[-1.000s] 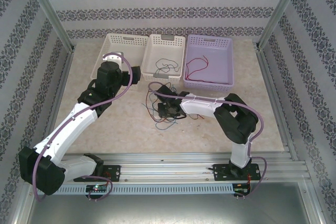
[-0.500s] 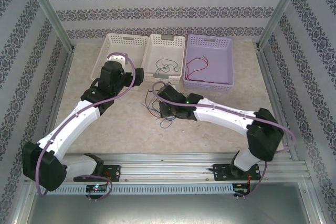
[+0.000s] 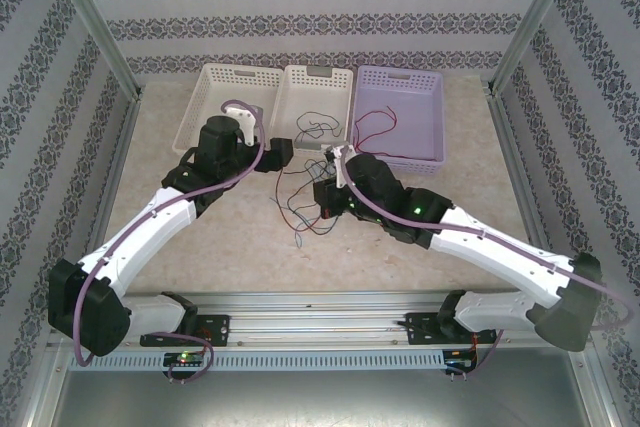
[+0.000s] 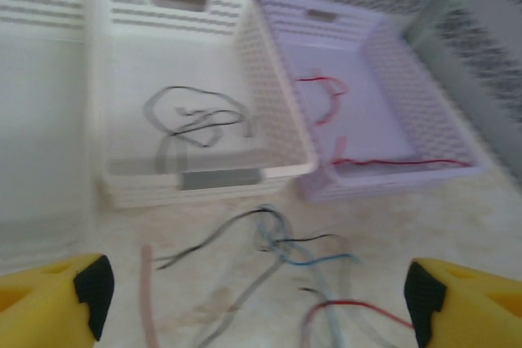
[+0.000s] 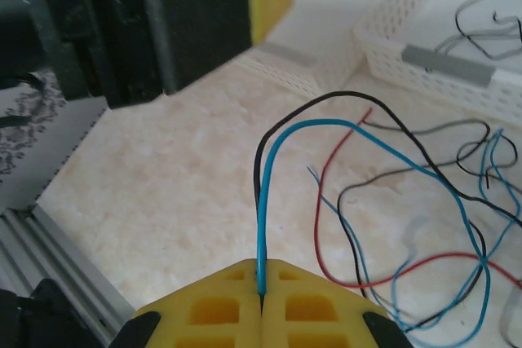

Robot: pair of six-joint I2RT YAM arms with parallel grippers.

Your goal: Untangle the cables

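The cables (image 3: 300,209) lie tangled on the table in front of the baskets: thin red, blue and black-grey wires (image 4: 285,246). My right gripper (image 5: 261,270) is shut on a blue wire and a black wire (image 5: 263,201), which arch up from its yellow pads; in the top view it (image 3: 322,199) sits over the tangle. My left gripper (image 4: 261,307) (image 3: 283,154) hovers wide open over the tangle's far side, its yellow fingertips (image 4: 57,291) far apart, just left of the right gripper. Nothing is between its fingers.
Three baskets stand along the back: a white one (image 3: 225,97), a white middle one (image 3: 300,87) holding a black-grey wire (image 4: 196,120), and a lilac one (image 3: 420,107) holding a red wire (image 4: 383,160). Metal rails run along the near edge (image 3: 330,307).
My right arm has risen, lifting its gripper and the wires up from the table. The left gripper has swung right toward the tangle.
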